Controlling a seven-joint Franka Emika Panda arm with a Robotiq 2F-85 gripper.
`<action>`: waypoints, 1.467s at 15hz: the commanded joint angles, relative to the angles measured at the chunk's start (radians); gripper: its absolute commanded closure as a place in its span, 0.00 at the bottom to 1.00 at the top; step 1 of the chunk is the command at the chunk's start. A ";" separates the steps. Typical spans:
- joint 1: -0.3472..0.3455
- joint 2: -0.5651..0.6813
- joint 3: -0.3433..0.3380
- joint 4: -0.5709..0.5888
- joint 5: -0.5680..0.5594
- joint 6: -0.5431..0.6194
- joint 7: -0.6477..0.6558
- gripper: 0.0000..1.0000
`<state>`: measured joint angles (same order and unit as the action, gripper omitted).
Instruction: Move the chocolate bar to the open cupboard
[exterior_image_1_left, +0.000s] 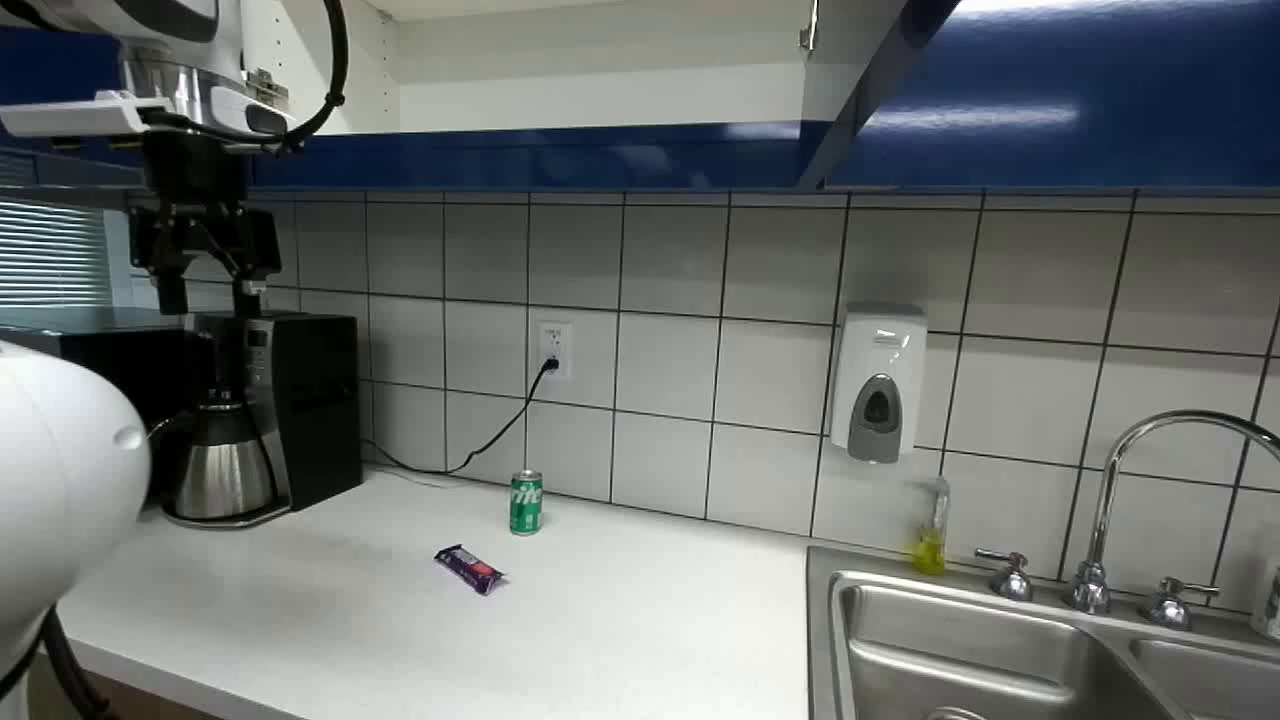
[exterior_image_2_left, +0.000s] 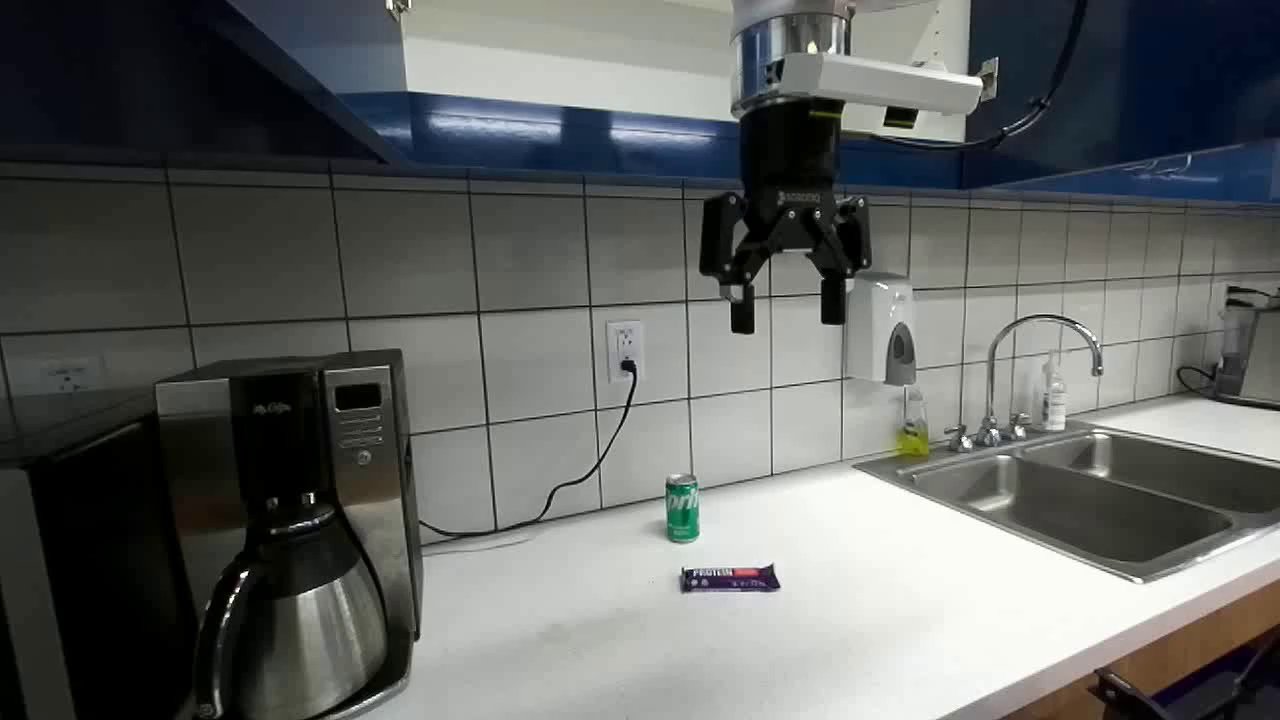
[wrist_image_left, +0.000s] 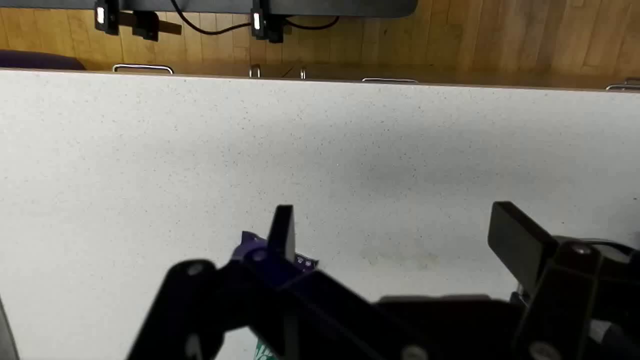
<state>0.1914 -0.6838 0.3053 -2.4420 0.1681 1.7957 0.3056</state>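
Where the chocolate bar (exterior_image_2_left: 730, 580) points: crosswise in front of the green can (exterior_image_2_left: 683, 512), one end toward the coffee maker (exterior_image_1_left: 325, 420), the other toward the sink (exterior_image_1_left: 824, 640), slanted so the sink-side end comes closer to the counter's front edge.
Bar's place: flat on the white counter (exterior_image_2_left: 850, 600), near the can yet apart from it.
Bar's face: PROTEIN lettering (exterior_image_2_left: 712, 573) upward, reading upright in an exterior view.
Wrapper: dark purple, with white letters, a reddish patch and flattened ends.
Can: upright, silver-topped, between the bar and the tiled wall (exterior_image_1_left: 667, 360).
Gripper (exterior_image_2_left: 787, 315): well above the can and apart from it, pointing down, its jaws wide apart.
Finger (wrist_image_left: 280, 232) in the wrist view: covering the middle of the bar, while black linkage hides most of the can.
Open cupboard (exterior_image_1_left: 600, 90): on the wall, higher than the can, white inside, glossy dark blue along its lower edge; in an exterior view the arm (exterior_image_2_left: 785, 65) stands in front of part of it.
Coffee maker: left of the can in both exterior views, a metal carafe (exterior_image_2_left: 315, 640) in it.
Sink: right of the can in both.
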 joint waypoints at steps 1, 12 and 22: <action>0.001 0.002 -0.001 0.002 -0.001 -0.002 0.001 0.00; -0.107 -0.033 -0.090 -0.093 -0.075 0.030 0.024 0.00; -0.170 0.014 -0.157 -0.166 -0.110 0.107 0.003 0.00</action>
<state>0.0268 -0.6911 0.1409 -2.5766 0.0616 1.8414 0.3113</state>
